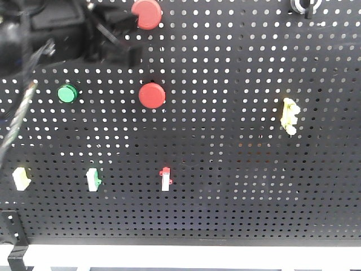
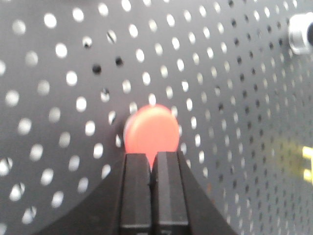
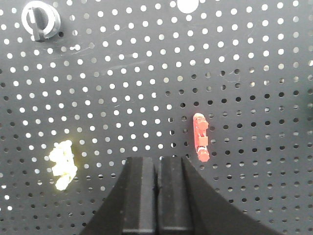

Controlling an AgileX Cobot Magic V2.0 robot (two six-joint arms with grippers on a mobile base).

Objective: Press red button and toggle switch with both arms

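A round red button [image 2: 152, 128] fills the middle of the left wrist view, just beyond my left gripper [image 2: 152, 155], whose fingers are shut with nothing between them. The tips overlap the button's lower edge; contact cannot be told. From the front, the left arm's black bulk comes in at upper left and the left gripper [image 1: 131, 22] ends beside the top red button [image 1: 146, 13]. My right gripper [image 3: 157, 159] is shut and empty, facing the pegboard [image 3: 254, 73]. A red toggle switch [image 3: 201, 138] sits just up and right of its tips. The right arm is out of the front view.
A second red button [image 1: 152, 95] and a green button [image 1: 67, 94] sit mid-board. A yellow toggle [image 1: 289, 116] [image 3: 62, 165] is to the right. Small yellow [image 1: 21, 178], green [image 1: 93, 179] and red [image 1: 165, 179] switches line the lower board. A silver knob [image 3: 40, 19] is mounted high.
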